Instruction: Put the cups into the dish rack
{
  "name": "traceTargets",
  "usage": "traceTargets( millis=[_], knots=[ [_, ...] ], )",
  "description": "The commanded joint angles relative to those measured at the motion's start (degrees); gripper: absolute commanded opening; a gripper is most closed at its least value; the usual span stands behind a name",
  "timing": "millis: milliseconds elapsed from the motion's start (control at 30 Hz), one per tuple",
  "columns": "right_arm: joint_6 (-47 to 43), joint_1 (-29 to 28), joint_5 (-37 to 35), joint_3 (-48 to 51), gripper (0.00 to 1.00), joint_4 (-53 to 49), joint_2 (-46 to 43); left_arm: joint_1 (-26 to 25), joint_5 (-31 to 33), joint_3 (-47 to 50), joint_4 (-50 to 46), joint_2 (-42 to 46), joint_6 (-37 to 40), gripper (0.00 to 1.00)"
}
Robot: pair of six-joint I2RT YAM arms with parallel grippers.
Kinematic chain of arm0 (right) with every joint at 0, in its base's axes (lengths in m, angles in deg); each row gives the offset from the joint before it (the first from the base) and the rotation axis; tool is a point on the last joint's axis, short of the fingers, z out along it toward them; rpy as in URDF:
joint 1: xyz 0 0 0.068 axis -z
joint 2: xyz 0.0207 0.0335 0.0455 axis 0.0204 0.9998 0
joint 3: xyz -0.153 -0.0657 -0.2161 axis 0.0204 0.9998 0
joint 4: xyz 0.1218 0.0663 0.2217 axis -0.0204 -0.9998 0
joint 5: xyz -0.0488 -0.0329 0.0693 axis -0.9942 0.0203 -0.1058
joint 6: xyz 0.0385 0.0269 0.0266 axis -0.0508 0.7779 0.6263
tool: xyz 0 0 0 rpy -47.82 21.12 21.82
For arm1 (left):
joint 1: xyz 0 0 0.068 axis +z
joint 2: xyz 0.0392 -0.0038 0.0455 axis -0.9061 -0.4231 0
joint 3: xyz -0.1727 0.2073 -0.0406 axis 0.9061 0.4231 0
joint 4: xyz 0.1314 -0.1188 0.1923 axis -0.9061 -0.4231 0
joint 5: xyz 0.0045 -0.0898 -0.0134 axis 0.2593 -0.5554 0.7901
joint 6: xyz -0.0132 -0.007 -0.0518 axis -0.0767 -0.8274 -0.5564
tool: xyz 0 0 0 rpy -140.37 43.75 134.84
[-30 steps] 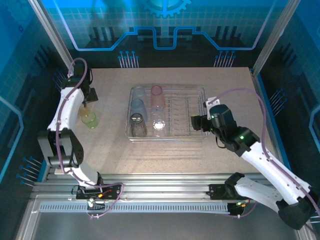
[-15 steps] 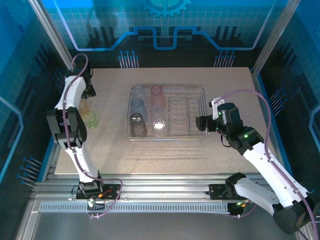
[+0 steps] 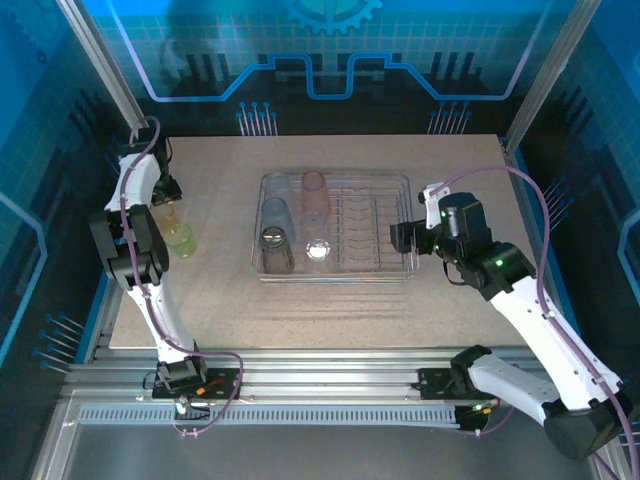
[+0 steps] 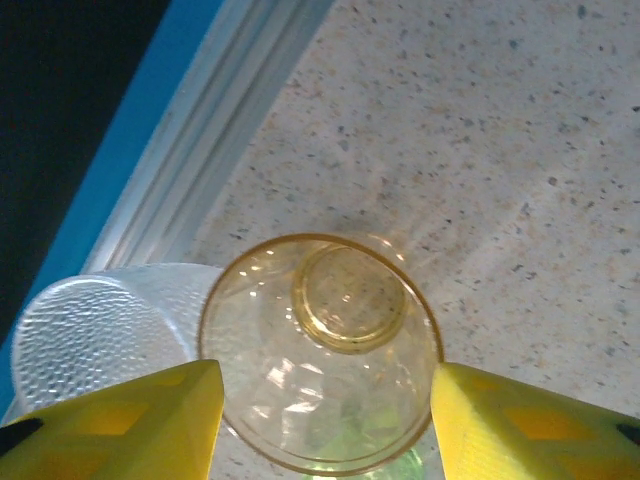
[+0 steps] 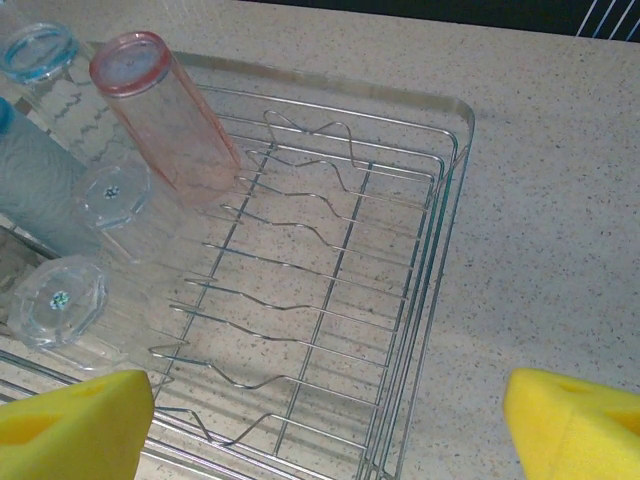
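- Cups, loaded: six stand in the left half of the dish rack point(image 3: 380, 235), among them a pink cup point(image 3: 315, 190) and a grey cup point(image 3: 277, 250). The rack's right half is bare wire.
- Cups, outstanding: an amber cup point(image 4: 350, 300) stands at the far left of the counter point(image 3: 330, 300), close to the side rail. A clear textured cup point(image 4: 95, 320) touches its left side. A yellow-green cup point(image 3: 184, 240) sits just near of it, and I cannot tell whether the two are nested.
- Left pincer point(image 4: 320, 400): its fingers straddle the amber cup at the wall, one on each side. I cannot tell whether they are clamped on it or just short of it.
- Right pincer point(image 5: 325, 420): fingers wide apart and holding nothing, over the rack's near right edge.
- Hazard 1: the left finger sits at the seam between the amber and clear cups. A squeeze there could shove or topple the clear cup against the rail.
- Hazard 2: the thin, smooth wall may flex or slip out of a light grip.
- Hazard 3: if the cups are nested, the yellow-green one could rise with the amber cup and drop off.
- Hazard 4: the right arm sits beside the free slots and may block delivery.
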Motion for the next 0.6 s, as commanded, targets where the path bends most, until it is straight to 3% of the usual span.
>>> traceTargets(
  millis=[0,567],
  knots=[
    [2.16,-0.3,0.0,-2.21,0.91,-3.57,-0.92,-0.03,-3.25,-2.18,0.12,-1.68,-1.07,0.58],
    [4.77,-5.73,-2.64,-5.65,0.89,-7.33,1.41,1.88,-10.11,-4.16,0.83,-5.25,-0.44,0.48]
  ],
)
